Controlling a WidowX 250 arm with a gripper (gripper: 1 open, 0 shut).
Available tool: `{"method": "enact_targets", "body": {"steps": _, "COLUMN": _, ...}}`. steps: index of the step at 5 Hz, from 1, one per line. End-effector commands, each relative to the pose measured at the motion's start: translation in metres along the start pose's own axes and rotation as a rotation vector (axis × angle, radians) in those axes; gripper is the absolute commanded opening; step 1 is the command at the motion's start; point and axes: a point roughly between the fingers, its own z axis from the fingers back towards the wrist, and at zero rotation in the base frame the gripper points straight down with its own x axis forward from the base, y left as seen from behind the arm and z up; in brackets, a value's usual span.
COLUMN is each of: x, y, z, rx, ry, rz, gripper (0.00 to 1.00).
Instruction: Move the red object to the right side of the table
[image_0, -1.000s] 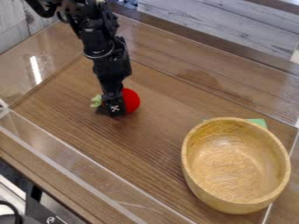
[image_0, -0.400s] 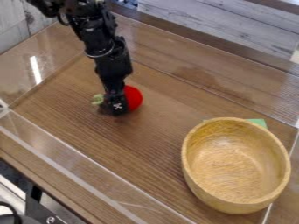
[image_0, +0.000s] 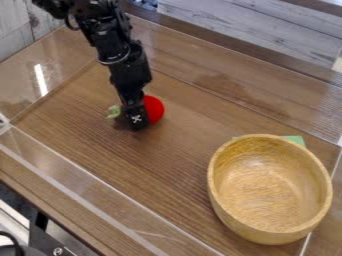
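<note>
One arm over the table (image_0: 254, 95), mine, coming down steeply from the upper left. Low clear walls run along the left edge and the near edge; a pale planked surface lies past the far edge. Open wood grain stretches to the right of me through the middle of the table, with nothing standing between my gripper (image_0: 134, 121) and the right side until the wooden bowl (image_0: 270, 188) at the lower right. Something green (image_0: 289, 141) peeks out behind the bowl's far rim; I cannot tell what it is. My fingers are closed around the red object, tips down at the tabletop, and they are clamped on it. Against the picture from a second ago almost nothing differs: my gripper sits at about the same height in the view, and the red object lies in the same spot. It rests left of centre, well apart from the bowl. It looks small, round and bright red, with a bit of green leaf (image_0: 114, 113) showing at the left of my gripper.
</note>
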Motion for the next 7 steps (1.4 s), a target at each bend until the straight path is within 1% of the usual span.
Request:
{"method": "enact_targets", "body": {"steps": 1, "x": 0.004, "y": 0.012, "z": 0.008, "rx": 0.024, "ry": -0.034, "rz": 0.011, "gripper": 1.00}}
{"method": "enact_targets", "body": {"steps": 3, "x": 0.005, "y": 0.013, "z": 0.005, "rx": -0.012, "ry": -0.054, "rz": 0.039, "gripper": 1.00}}
{"method": "enact_targets", "body": {"steps": 4, "x": 0.009, "y": 0.013, "z": 0.014, "rx": -0.003, "ry": -0.057, "rz": 0.060, "gripper": 0.00}}
{"method": "enact_targets", "body": {"steps": 5, "x": 0.014, "y": 0.012, "z": 0.027, "rx": 0.015, "ry": -0.060, "rz": 0.083, "gripper": 0.00}}
{"method": "enact_targets", "body": {"steps": 6, "x": 0.028, "y": 0.010, "z": 0.043, "rx": 0.049, "ry": -0.066, "rz": 0.100, "gripper": 0.00}}
{"method": "enact_targets", "body": {"steps": 7, "x": 0.052, "y": 0.002, "z": 0.053, "rx": 0.075, "ry": -0.083, "rz": 0.102, "gripper": 0.00}}
